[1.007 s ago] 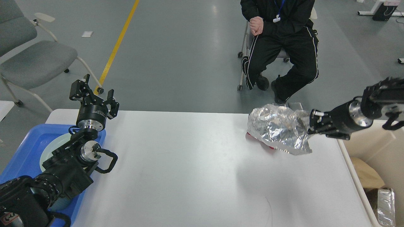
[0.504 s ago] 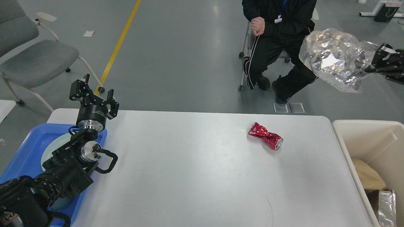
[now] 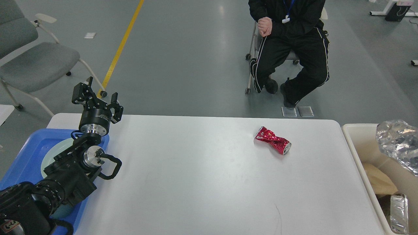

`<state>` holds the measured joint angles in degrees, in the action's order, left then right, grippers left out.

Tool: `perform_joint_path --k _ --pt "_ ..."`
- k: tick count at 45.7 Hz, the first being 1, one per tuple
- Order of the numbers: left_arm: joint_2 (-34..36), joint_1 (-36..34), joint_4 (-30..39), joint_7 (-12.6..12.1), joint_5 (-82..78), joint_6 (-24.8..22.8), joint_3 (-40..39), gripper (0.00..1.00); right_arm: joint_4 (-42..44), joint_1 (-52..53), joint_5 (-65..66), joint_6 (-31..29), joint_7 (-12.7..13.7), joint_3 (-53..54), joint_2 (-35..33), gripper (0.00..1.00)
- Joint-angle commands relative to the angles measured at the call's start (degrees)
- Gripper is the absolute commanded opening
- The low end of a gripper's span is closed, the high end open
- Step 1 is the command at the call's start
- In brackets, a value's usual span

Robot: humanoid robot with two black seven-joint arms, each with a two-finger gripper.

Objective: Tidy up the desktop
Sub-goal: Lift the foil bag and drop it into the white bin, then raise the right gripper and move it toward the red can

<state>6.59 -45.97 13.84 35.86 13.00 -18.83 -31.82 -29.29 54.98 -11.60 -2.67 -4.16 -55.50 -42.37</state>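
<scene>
The white bench (image 3: pixel 202 176) spreads to the right of the left pincer (image 3: pixel 97 95), which stands upright at its far left corner, fingers spread wide and empty. A beige bin (image 3: pixel 359 143) sits far right of it, crinkled silver wrap (image 3: pixel 396 143) above. A crushed red can (image 3: pixel 273 145) lies well right. The right pincer is out of view.

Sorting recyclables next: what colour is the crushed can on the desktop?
Red with a silver end, seen in the head view: can on the desktop.
</scene>
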Motion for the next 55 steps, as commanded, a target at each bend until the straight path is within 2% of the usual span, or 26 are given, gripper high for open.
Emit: perform_joint_path --k 1,6,13,23,33,41,47,55 --pt "0.00 0.00 0.05 0.00 0.01 0.02 0.00 0.96 6.17 -8.03 0.00 3.37 -0.06 3.99 4.30 1.00" --pt "0.00 0.00 -0.04 0.00 0.01 -0.06 0.00 0.96 8.73 -12.96 0.00 4.60 -0.14 5.75 7.04 1.00" --pt "0.00 0.00 -0.04 0.00 0.01 0.02 0.00 0.96 8.73 -12.79 0.00 4.52 -0.14 7.07 7.30 1.00" --pt "0.00 0.00 0.05 0.00 0.01 0.02 0.00 0.96 7.94 -0.50 2.63 3.64 -0.14 4.53 9.58 1.00" --pt "0.00 0.00 -0.04 0.00 0.01 0.02 0.00 0.96 7.24 13.74 12.12 3.64 -0.14 -6.36 21.00 1.00" --pt "0.00 0.00 0.05 0.00 -0.08 0.02 0.00 0.96 5.92 20.69 17.13 3.46 -0.67 -19.64 31.72 1.00" --pt "0.00 0.00 -0.04 0.00 0.01 0.02 0.00 0.96 -2.41 28.59 23.36 3.46 -0.67 -22.11 35.51 1.00" --pt "0.00 0.00 0.05 0.00 0.01 0.02 0.09 0.96 -24.21 44.94 32.95 3.46 -1.63 -21.67 35.78 1.00"
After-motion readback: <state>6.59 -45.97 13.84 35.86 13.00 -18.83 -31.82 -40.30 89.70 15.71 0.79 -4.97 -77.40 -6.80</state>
